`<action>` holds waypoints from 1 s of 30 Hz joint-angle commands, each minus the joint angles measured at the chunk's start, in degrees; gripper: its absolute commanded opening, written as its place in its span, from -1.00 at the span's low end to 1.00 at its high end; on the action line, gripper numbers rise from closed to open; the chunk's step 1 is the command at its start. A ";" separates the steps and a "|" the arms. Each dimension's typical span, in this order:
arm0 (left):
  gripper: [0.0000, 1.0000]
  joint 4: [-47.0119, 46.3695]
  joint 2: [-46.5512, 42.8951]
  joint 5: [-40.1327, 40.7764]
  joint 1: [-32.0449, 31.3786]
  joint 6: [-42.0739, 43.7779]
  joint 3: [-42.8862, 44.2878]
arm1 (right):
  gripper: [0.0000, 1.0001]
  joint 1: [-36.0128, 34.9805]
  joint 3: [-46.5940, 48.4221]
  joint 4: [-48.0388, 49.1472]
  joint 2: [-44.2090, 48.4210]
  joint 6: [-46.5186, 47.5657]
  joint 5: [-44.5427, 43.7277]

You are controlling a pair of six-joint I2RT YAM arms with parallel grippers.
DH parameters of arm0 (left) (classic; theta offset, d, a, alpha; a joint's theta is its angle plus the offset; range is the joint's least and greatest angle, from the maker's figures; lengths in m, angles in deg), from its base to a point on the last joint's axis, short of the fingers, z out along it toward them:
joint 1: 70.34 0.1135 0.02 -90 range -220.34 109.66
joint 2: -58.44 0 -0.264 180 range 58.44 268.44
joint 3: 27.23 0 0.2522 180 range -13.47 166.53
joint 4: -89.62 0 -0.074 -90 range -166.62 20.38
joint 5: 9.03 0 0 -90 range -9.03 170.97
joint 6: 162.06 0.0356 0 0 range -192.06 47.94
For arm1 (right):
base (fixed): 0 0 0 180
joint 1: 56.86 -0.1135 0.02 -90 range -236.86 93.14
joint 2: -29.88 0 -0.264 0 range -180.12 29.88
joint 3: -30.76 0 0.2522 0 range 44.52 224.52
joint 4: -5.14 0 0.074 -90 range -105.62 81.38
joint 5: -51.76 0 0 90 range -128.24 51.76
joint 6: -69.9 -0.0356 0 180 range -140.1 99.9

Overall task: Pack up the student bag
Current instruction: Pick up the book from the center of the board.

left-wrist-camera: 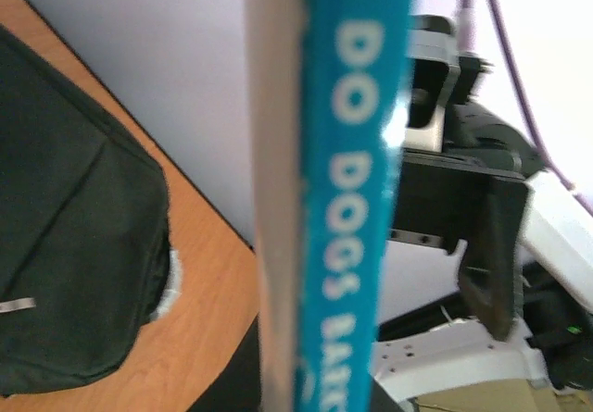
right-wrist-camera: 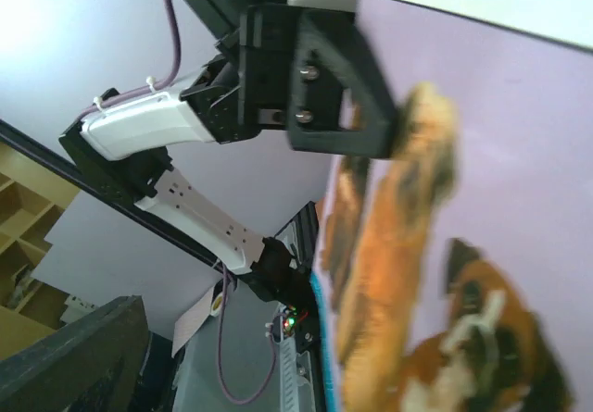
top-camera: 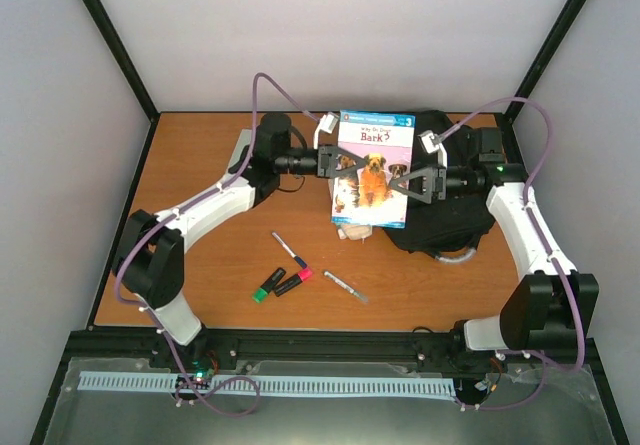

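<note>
the student bag (top-camera: pixel 452 227) lies at the back right of the table (top-camera: pixel 200 165), a black heap partly behind the raised book (top-camera: pixel 372 170); in the top view most of the bag shows at 4 o'clock from the book, beneath the right gripper (top-camera: pixel 417 181) and at about 4 o'clock from the left gripper (top-camera: pixel 340 163); the book is held up between the two arms, its dog cover facing the top camera; the left gripper is clamped on the book's left edge, one dark finger pressed flat on the cover in the right wrist view; the right gripper's fingers meet the book's right edge at 3 o'clock, but i cannot tell whether they are closed on it; in the left wrist view the teal spine fills the middle and the bag sits at 9 o'clock of it on the wood; a cream object (top-camera: pixel 355 231) peeks out at the book's 6 o'clock edge, just beside the bag; at 7 o'clock from the book, well apart from the bag, lie a blue-tipped pen (top-camera: pixel 290 249), a green highlighter (top-camera: pixel 267 285), a red highlighter (top-camera: pixel 294 282) and a grey marker (top-camera: pixel 345 286)
</note>
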 commanded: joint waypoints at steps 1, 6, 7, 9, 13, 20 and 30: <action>-0.98 10.59 1.63 8.62 0.05 7.11 5.12 | 0.81 0.57 1.84 -3.14 2.36 3.27 10.17; -0.98 10.17 0.81 11.65 0.23 7.75 4.40 | 0.64 1.89 -0.53 2.06 3.10 -3.89 6.18; -0.98 10.33 0.73 11.67 0.23 7.91 4.39 | 0.63 2.09 -1.02 3.49 3.12 -5.63 4.71; -0.98 10.42 0.51 11.90 0.27 8.21 4.19 | 0.59 2.74 -2.45 6.76 3.11 -9.23 3.22; -0.98 11.66 -0.99 13.89 0.24 10.12 3.23 | 0.32 4.58 -3.45 10.47 3.10 -13.32 0.68; -0.99 11.40 -1.00 13.40 0.06 10.37 2.85 | -0.40 5.49 -4.54 12.67 3.80 -14.69 -0.68; -0.73 12.78 -0.67 12.78 -1.60 12.20 3.40 | -0.95 6.72 -4.79 13.91 5.67 -14.99 -8.66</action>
